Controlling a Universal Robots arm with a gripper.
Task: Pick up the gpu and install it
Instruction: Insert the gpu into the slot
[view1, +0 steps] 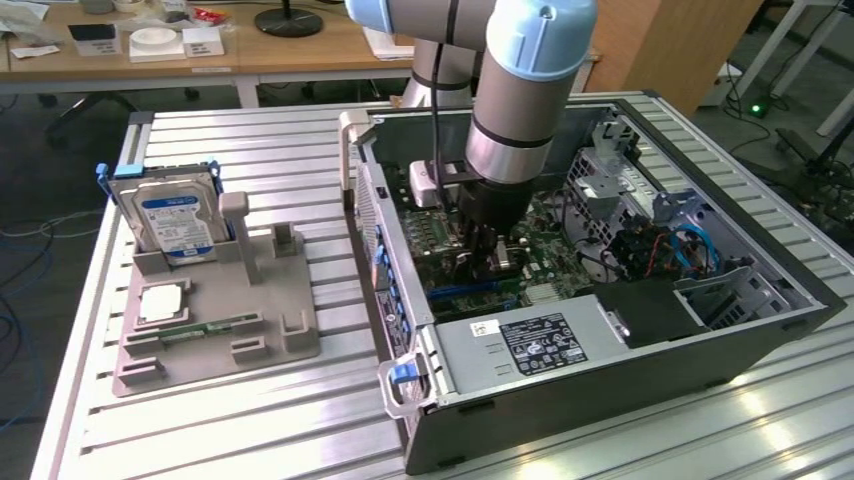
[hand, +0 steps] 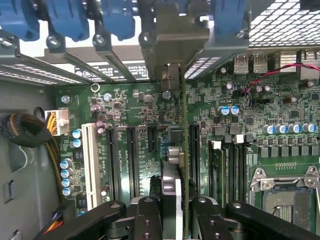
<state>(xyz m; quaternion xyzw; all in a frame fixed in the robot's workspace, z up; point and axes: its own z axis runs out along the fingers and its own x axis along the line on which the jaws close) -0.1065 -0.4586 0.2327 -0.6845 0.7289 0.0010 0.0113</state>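
Looking down along the claw (hand: 175, 215), you see its 2 fingers clamped on the graphics card (hand: 183, 130). The card stands on edge between them, directly under the wrist and inside the open computer case (view1: 747, 330). Its metal bracket (hand: 176, 47) points away from the claw toward the case's rear wall, close to the blue latches (hand: 75, 20). Under the card lies the green motherboard (hand: 150, 100), and the card's thin edge runs just beside a long black slot (hand: 194, 150). You cannot tell whether it has entered that slot.

Watch 3 risks, as I judge them:

- **Missed slot:** if the card's edge is off the slot line, pressing down would load the board and the small parts next to the slot rather than the connector.
- **Caught bracket:** if the bracket catches the rear wall's frame, the card could tilt in the grip.
- **Sideways drift:** the memory slots (hand: 227, 170) sit near the card on 1 side, so a sideways drift could knock them.
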